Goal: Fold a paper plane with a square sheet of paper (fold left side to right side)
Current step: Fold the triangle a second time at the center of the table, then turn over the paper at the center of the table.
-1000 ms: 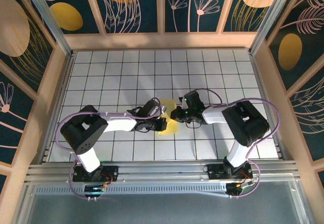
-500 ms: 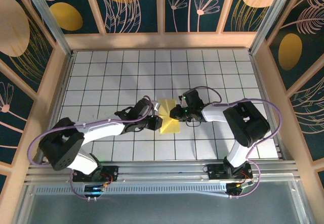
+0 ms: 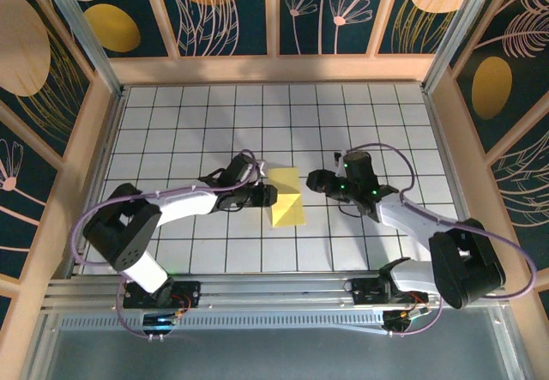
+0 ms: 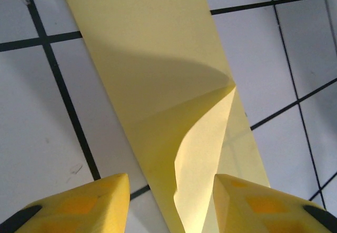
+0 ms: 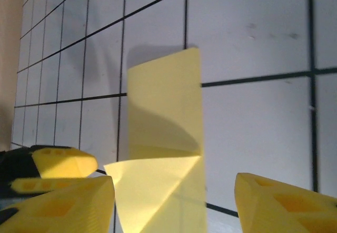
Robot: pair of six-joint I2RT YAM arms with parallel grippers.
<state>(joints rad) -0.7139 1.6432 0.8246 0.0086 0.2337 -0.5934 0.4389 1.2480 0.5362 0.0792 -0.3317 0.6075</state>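
In the top view, a table (image 3: 171,123) of white tiles ruled by dark lines is seen, boxed in by a pale wooden frame (image 3: 274,69) and by dark blue wall panels (image 3: 296,37) painted with pale leaves and orange ovals. A ribbed metal rail (image 3: 274,290) is laid along the near edge, where the 2 arm bases are bolted. The square sheet of paper (image 3: 287,198), folded to a narrow yellow shape, is laid near the middle of the table between the left gripper (image 3: 268,196) and the right gripper (image 3: 315,180). The left one is set just beside the paper's left edge, though contact cannot be judged from above, and the right one is held slightly apart. In the left wrist view, the left gripper (image 4: 171,191) is shown with its 2 yellow fingers (image 4: 79,206) spread and nothing pinched. The paper (image 4: 147,59) is seen as a long strip across the tiles, with 1 flap lifted and curling, and its near end is cut off at the lower border. In the right wrist view, the right gripper (image 5: 174,183) is likewise spread wide with its jaws empty. The paper (image 5: 166,107) is laid flat ahead of it, a triangular flap is raised at its near end, and the left gripper's fingers (image 5: 60,164) are glimpsed at the left, blurred and partly hidden.
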